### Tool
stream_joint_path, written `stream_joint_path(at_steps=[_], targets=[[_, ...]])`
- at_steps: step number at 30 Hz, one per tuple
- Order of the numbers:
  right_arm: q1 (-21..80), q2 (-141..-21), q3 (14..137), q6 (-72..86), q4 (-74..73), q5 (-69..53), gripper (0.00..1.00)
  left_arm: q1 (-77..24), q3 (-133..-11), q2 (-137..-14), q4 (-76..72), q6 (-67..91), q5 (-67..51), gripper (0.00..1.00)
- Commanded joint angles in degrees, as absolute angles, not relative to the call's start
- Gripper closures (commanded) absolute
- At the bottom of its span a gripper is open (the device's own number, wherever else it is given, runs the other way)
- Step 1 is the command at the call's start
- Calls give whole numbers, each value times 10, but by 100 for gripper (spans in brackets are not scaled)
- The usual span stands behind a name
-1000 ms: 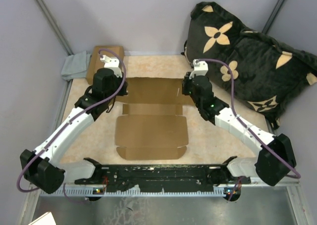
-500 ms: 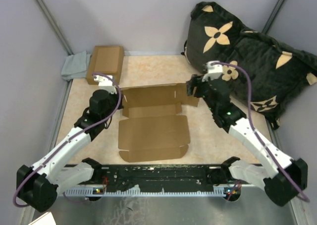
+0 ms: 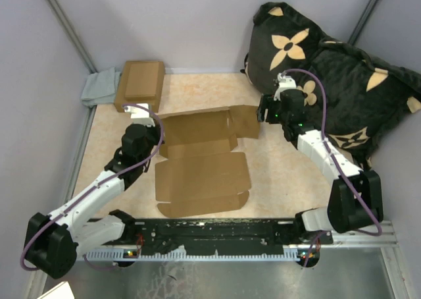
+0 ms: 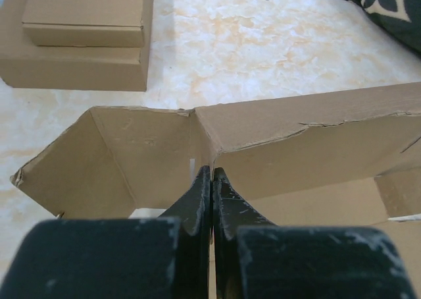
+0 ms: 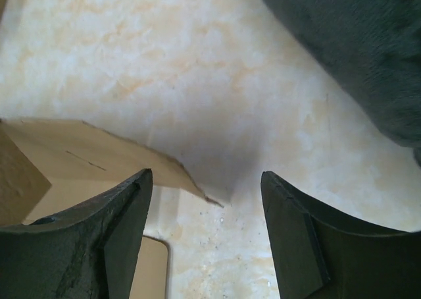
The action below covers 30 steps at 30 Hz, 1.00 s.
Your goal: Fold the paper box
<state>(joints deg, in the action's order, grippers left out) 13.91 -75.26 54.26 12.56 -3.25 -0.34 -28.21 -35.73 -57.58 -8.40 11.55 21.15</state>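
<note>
The paper box (image 3: 200, 174) is a brown die-cut sheet lying open on the table. Its back panel (image 3: 197, 124) is lifted and stands up. My left gripper (image 3: 158, 129) is at that panel's left corner. In the left wrist view the shut left gripper (image 4: 212, 172) touches the crease between the raised panel (image 4: 296, 147) and its side flap (image 4: 112, 161), and the cardboard's edge is pinched between its fingers. My right gripper (image 3: 264, 111) hangs open just right of the panel's right flap (image 3: 245, 121). The right wrist view shows the right gripper (image 5: 206, 177) wide open over bare table, the flap corner (image 5: 99, 161) beside its left finger.
Two stacked brown cardboard boxes (image 3: 139, 81) sit at the back left beside a grey cloth (image 3: 100, 88). A large black pillow with tan flowers (image 3: 329, 81) fills the back right, close behind the right arm. Walls enclose the table on three sides.
The right gripper opened, let go of the right flap and pulled back to the right. The left arm drew nearer to its base. The back panel stayed standing.
</note>
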Motion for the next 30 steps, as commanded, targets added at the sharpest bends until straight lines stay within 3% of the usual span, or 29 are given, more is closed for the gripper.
stream_joint_path(at_steps=[1,11,17,30], targets=[[128,-793,599,90,-41,-62,32,-285,-328,-585,-171,94,238,100],[111,-764,559,97,21,-130,32,-286,-315,-644,-201,103,230,100],[72,-741,553,133,37,-52,35,-287,-302,-624,-211,104,233,100],[37,-835,580,103,42,-146,43,-292,-277,-590,-247,94,220,100]])
